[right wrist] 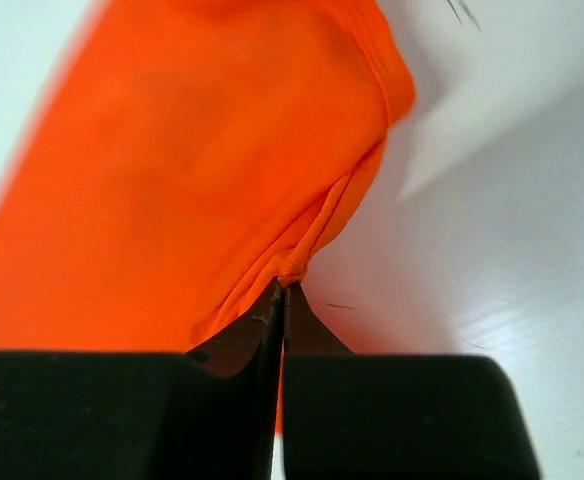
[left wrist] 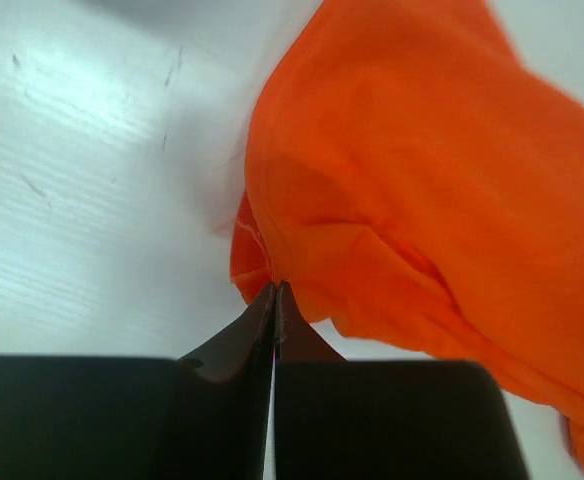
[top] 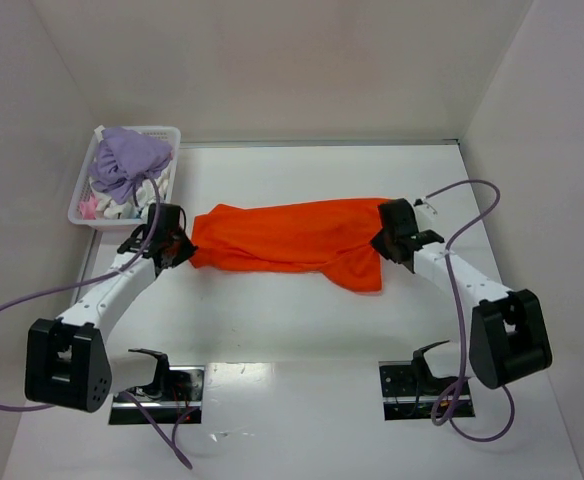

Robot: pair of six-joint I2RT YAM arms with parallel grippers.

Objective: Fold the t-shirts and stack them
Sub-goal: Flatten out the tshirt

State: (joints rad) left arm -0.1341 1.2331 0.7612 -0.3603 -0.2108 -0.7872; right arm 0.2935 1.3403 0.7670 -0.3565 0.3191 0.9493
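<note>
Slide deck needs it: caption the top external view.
Left gripper and right gripper pinch opposite ends of the stretched orange t-shirt.

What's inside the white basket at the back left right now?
A lilac garment is heaped on top in the basket, with pink and white cloth showing beneath it. Anything deeper is covered by the heap.

No legible text, any view.

Orange t-shirt [top: 292,235]: plain cloth, with no print, tag or logo readable from above or from either wrist camera. White lattice basket [top: 84,205]: no label to be made out. Black housings on the left arm [top: 67,365] and the right arm [top: 512,340]: no lettering can be read. White surface [top: 292,330]: only a few thin dark scuffs [left wrist: 172,65], which are not characters.
</note>
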